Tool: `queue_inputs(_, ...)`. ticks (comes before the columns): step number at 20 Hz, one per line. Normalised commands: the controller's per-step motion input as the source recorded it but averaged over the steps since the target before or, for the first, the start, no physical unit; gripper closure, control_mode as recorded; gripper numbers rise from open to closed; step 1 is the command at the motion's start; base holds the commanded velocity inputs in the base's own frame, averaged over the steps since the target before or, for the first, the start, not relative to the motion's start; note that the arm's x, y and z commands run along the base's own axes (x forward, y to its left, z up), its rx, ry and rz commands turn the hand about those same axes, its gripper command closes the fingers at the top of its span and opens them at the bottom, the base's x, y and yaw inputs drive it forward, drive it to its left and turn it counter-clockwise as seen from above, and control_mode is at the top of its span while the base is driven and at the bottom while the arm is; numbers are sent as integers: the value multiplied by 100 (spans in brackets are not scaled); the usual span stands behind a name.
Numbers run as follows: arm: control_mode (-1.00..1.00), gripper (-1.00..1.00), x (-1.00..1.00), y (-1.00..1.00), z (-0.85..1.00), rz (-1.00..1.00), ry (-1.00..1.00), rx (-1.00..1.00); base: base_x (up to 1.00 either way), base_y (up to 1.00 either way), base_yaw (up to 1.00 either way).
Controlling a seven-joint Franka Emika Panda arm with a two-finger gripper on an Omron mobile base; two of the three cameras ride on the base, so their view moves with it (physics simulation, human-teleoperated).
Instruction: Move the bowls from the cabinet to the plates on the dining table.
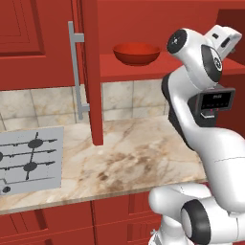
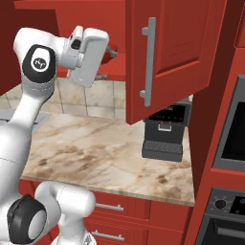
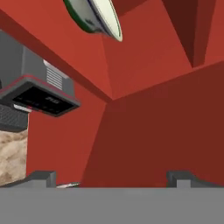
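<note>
- Your hand [image 3: 109,177] is wide open and empty, up at the cabinet [image 1: 119,19] shelf.
- The cream-white bowl [image 3: 97,17] sits at 12 o'clock in the hand view; the red bowl [image 1: 136,53] rests on the shelf.
- A careless reach could knock a bowl off the shelf.
- Mind the open door [image 2: 167,52]; the coffee machine [image 2: 163,131] stands on the counter [image 2: 105,153] below.

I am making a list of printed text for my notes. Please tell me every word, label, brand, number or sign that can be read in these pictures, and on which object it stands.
No text can be read.
Coffee machine: pale marks on its dark display panel, too blurred to read.
Robot arm joint cap: a white round logo, not letters.
Oven: knobs without readable marks.
</note>
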Motion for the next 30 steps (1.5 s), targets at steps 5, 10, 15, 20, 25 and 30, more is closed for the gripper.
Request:
queue_inputs(5, -100, -100, 44, -34, 0, -9, 12, 0, 0, 0, 0)
queue_inputs(10, -100, -100, 12, -29, 0, -15, 9, 0, 0, 0, 0)
queue_inputs(15, -100, -100, -9, -8, 0, -19, 1, 0, 0, 0, 0)
queue_inputs(20, -100, -100, -13, -12, 0, -21, 2, 0, 0, 0, 0)
queue_inputs(25, -100, -100, -9, -22, 0, -21, 4, -1, 0, 0, 0)
queue_inputs(30, -100, -100, -7, -44, -2, -14, 2, 0, 0, 0, 0)
